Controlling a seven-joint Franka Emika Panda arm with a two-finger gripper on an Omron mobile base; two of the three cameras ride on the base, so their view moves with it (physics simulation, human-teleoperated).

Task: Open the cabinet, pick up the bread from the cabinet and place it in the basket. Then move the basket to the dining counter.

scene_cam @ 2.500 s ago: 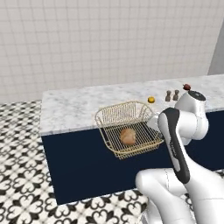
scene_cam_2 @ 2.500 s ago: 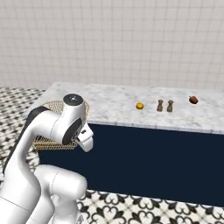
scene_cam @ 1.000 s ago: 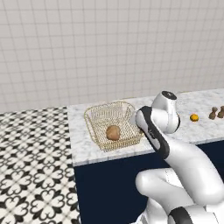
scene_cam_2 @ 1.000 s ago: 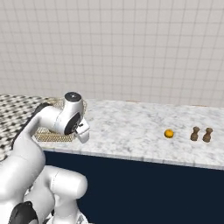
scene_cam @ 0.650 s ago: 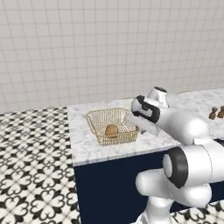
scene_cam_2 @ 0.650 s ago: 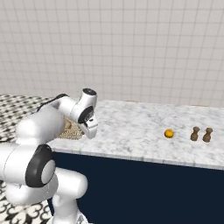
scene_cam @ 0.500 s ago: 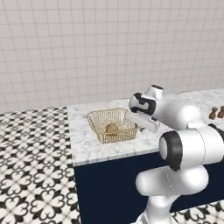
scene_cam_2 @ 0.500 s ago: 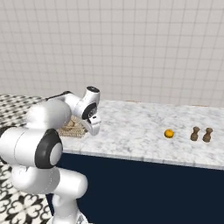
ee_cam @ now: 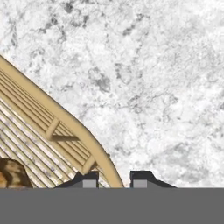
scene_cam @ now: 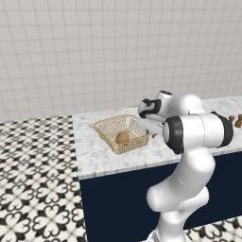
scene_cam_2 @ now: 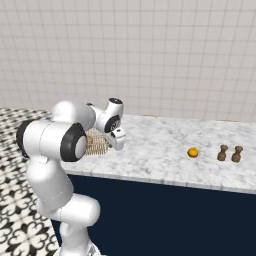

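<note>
Jaws look narrowly parted astride the basket [ee_cam: 57, 131] rim; I can't tell if the gripper [ee_cam: 114, 178] grips. Basket sits on the dining counter [scene_cam: 94, 156], bread [scene_cam: 122, 137] inside.

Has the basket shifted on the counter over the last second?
Cannot tell. The basket sits in about the same spot on the dining counter as a second ago, but the arm also swung, so the view may differ.

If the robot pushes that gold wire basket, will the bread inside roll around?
Probably a little. The bread roll is round and sits loose in the wire basket, so a shove could rock it. The flared sides likely keep it in. The basket looks light and may slide easily on the smooth marble counter.
</note>
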